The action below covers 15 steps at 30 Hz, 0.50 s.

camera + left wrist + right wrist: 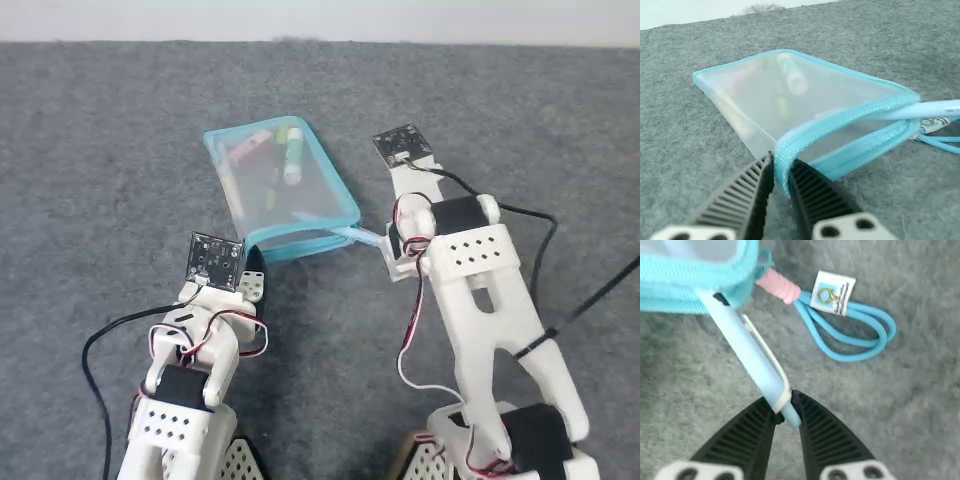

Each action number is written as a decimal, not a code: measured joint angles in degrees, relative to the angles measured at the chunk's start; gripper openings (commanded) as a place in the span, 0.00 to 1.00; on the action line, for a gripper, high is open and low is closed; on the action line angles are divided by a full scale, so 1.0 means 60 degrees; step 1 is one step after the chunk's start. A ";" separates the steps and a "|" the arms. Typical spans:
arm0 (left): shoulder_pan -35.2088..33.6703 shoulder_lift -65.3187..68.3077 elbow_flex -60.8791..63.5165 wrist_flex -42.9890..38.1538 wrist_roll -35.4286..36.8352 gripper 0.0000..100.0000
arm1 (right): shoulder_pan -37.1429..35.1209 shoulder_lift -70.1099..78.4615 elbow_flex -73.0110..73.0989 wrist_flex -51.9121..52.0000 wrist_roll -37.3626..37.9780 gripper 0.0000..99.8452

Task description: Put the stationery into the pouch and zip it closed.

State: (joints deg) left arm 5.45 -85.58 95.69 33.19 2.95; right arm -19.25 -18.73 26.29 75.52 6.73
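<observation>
Presently, left gripper (781, 182) sits low, pinched on the pouch (770, 100) at its zipper edge. Right gripper (787, 412) clamps the pen (747, 357) at its rear end; its front lies hidden inside the pouch mouth ahead.

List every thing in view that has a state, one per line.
Pouch: lying flat, zipper open.
Blue pen: one end inside the pouch mouth, the rest sticking out.
Other stationery: inside the pouch.
Left end effector: shut on the pouch's zipper edge.
Right end effector: shut on the pen's clip end.
Strap loop: lying slack on the table.
</observation>
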 measured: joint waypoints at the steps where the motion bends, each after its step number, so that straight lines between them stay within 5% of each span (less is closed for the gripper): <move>1: 0.0000 0.0000 0.0000 0.0000 0.0000 0.01 | -0.0278 0.0000 0.0000 -0.0073 -0.0029 0.01; 7: 0.0000 0.0000 0.0000 0.0000 0.0000 0.01 | -0.0835 -0.0132 0.0000 -0.0147 0.0996 0.02; 15: 0.0000 0.0000 0.0000 0.0000 0.0000 0.01 | -0.1949 -0.1568 -0.0029 -0.0161 0.2037 0.18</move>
State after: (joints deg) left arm 5.45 -85.58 95.69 33.19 2.95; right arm -30.95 -28.13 26.11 74.55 18.95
